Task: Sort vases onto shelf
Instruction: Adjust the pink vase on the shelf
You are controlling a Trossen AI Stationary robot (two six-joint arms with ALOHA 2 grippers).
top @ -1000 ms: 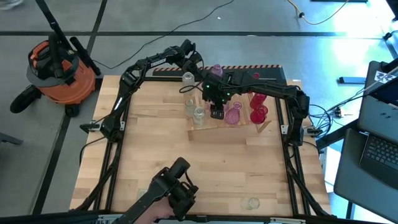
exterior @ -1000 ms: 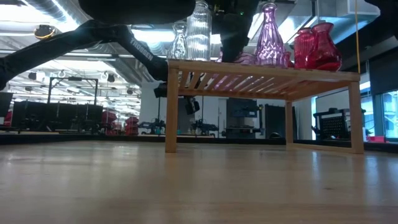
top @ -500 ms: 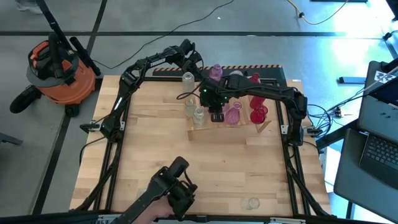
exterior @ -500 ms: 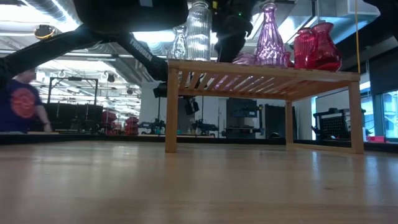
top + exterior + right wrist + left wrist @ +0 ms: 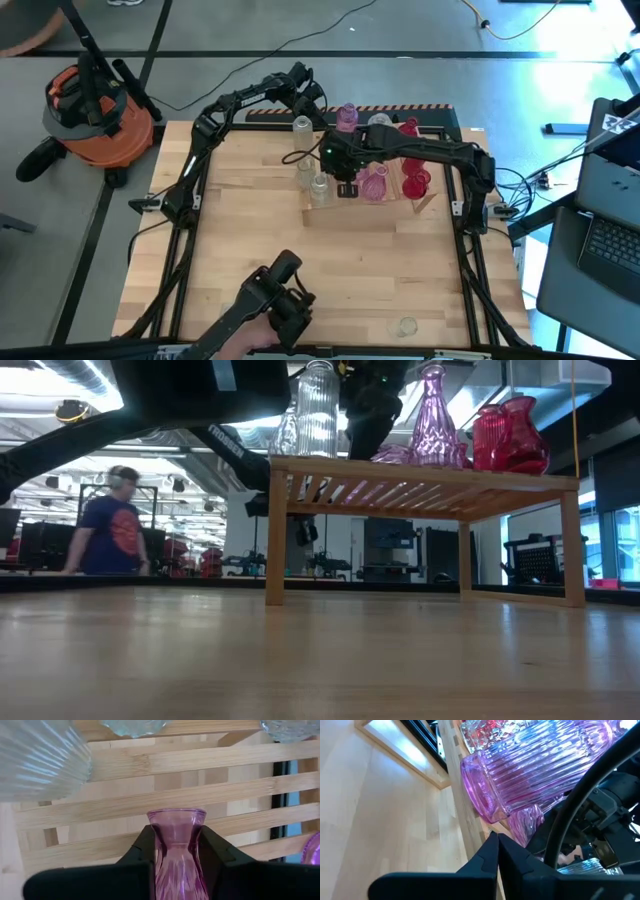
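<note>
Jaws: right gripper [image 5: 176, 851] clamped on neck of a small pink vase [image 5: 176, 845], directly over the shelf [image 5: 150, 800] slats; left gripper [image 5: 495, 851] clenched, empty, beside the big ribbed pink vase [image 5: 540, 765] at shelf's back. We judged the step to be lifting or seating this vase w/ its pink group. Best done straight up/down, neck kept vertical, base flat across slats, not in a gap. Room tight: clear ribbed vase [image 5: 37, 757] just beside, more glass close around, slat edges underneath. Open tabletop [image 5: 330, 270] toward front was the free exit.

2 black jointed arms [image 5: 250, 97], a green light glowing.
</note>
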